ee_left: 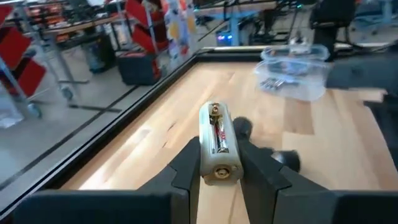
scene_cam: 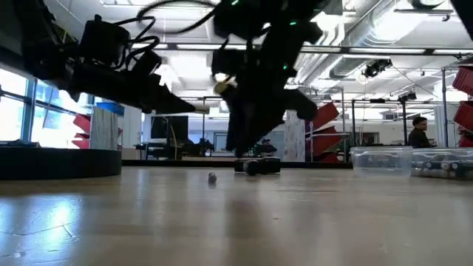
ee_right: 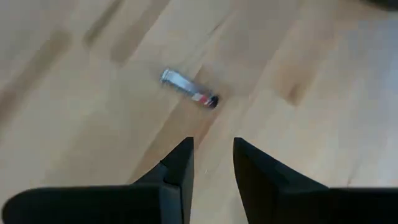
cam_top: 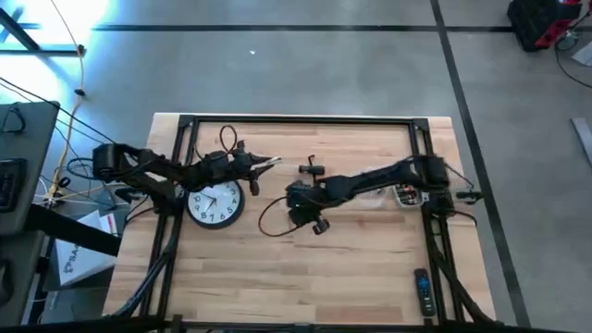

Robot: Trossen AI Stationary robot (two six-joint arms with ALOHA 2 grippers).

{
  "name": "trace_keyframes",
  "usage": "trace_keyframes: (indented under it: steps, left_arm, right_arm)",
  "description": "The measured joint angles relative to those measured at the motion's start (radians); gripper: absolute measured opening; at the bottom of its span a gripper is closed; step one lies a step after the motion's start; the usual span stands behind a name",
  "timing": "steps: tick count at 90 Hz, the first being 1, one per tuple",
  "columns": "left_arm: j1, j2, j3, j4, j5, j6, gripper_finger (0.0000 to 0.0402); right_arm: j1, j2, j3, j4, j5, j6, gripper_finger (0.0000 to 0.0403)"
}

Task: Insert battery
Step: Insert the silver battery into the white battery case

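Holding a pale battery (ee_left: 219,148) holder, one battery already in its open bay, lengthwise in my left pincer (ee_left: 219,163), clamped between both fingers, raised over the counter (cam_top: 305,268) just beyond the wall clock (cam_top: 215,203), which lies face up near the left edge. My right pincer (ee_right: 211,163) hangs over mid-counter with its fingers narrowly parted and nothing in them; a second battery (ee_right: 188,90) lies flat on the wood just ahead of it, toward the far edge.

Judgement: the holder's bay is open, so it is reachable as I hold it. The step likely calls for picking up the loose battery first, then presenting the cell with poles matched and pressing it in squarely, not at a slant.

Room: front half of the counter is bare except a remote (cam_top: 422,290) at the front right corner. A clear plastic box (cam_top: 393,191) sits near the right edge, beside my right arm. The two arms are close together mid-counter; keep them apart.
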Motion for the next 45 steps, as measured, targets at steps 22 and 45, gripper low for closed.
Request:
trace_keyframes:
  steps: [22, 45]
  left_arm:
    - [0.000, -0.011, -0.023, -0.011, -0.005, -0.034, 0.0063]
    - [-0.005, -0.011, -0.022, -0.028, -0.004, -0.052, 0.0063]
  right_arm:
    - [-0.007, 0.149, 0.273, -0.196, 0.020, -0.222, 0.0158]
    - [-0.046, 0.233, 0.319, -0.212, -0.063, -0.410, 0.0155]
